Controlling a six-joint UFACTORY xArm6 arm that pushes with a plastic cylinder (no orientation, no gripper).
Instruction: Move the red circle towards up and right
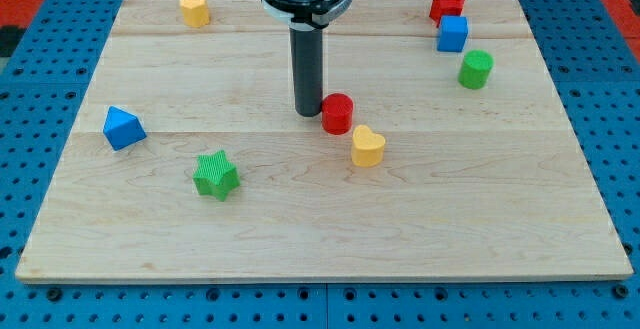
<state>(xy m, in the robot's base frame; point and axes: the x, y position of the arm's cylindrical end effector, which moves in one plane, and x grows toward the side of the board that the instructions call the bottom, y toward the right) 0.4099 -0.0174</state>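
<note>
Near the centre of the tabletop, seen through our one camera view, sits the red circle, with our tip touching or just beside it at its nine o'clock. We carry no hand, only the bare rod, so nothing opens, closes or grips. A yellow heart lies just beside the red circle at its five o'clock, possibly touching; we cannot tell. Well away at two o'clock cluster a red star, a blue cube and a green cylinder. A yellow block lies at ten o'clock, a blue triangular block at nine, a green star at eight.

We judge the circle light, rigid and smooth-sided, so it should slide easily yet roll off a glancing contact. We should press squarely at its seven o'clock side, aiming through its middle towards two o'clock.
</note>
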